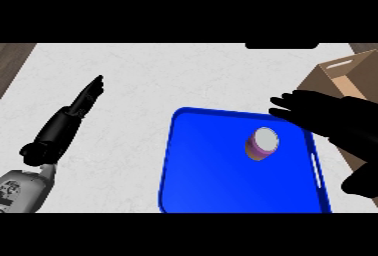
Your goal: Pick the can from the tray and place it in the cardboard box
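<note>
The right hand hangs over the far right corner of the blue tray, its fingers spread and fairly straight, pointing left, the thumb set wide apart lower down; it grips nothing. Just below and left of those fingers, outside the span between fingers and thumb, the can stands upright on the tray, purple-sided with a pale top, and I see a gap between it and the hand. Behind the hand, past its wrist side toward the far right, sits the cardboard box, open at the top and partly hidden by the hand. Well off to the left, over the white counter, the left hand rests with its fingers straight and pressed together, pointing away, touching nothing.
</note>
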Tool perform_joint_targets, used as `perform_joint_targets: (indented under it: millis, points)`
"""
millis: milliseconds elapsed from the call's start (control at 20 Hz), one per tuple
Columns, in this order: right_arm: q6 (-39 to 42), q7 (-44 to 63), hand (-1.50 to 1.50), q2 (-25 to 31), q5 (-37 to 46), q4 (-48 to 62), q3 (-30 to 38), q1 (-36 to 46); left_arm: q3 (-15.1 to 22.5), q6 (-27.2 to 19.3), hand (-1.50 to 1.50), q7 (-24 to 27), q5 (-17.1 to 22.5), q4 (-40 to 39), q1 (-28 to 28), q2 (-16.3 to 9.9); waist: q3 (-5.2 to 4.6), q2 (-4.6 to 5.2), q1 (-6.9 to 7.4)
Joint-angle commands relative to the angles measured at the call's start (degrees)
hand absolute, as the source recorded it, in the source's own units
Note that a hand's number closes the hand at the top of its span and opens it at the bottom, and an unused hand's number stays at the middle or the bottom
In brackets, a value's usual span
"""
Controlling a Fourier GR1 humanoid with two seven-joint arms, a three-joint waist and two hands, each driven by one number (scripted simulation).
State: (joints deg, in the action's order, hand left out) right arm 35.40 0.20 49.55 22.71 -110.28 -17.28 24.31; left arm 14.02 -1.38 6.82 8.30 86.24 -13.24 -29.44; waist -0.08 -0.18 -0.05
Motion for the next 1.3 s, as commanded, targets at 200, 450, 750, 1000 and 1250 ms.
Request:
perform_joint_targets:
  millis: [200, 450, 750, 1000, 1250]
  points:
    - [8.4, 20.1, -1.5, -11.1, 2.5, -7.3, -6.1, 0.1, -1.0, 0.2, 0.0, -1.4, -3.4, -3.0, -3.6, 3.8, 0.03, 0.14, -0.18]
    - [8.9, 18.3, -1.5, -15.2, 9.4, -4.7, -8.1, -2.0, -2.5, 1.8, 0.0, 0.6, -5.3, 0.3, 1.4, 4.7, 0.07, 0.16, 0.28]
    - [7.8, 18.0, -1.5, -18.4, 18.0, -3.6, -8.8, -2.9, -5.1, 4.3, 0.0, -4.6, -5.8, 1.9, -0.9, 5.6, 0.08, 0.16, 0.23]
    - [5.8, 14.8, -1.5, -21.4, 23.9, 1.1, -10.4, -2.8, -4.4, 4.2, 0.0, -3.9, -8.6, 6.1, 3.4, 8.0, 0.09, 0.15, 0.47]
    - [3.8, 9.2, -1.5, -20.4, 28.8, 7.5, -8.2, -2.2, -8.0, 6.9, 0.0, -3.0, -8.9, -0.1, -1.1, 8.6, 0.09, 0.24, 0.28]
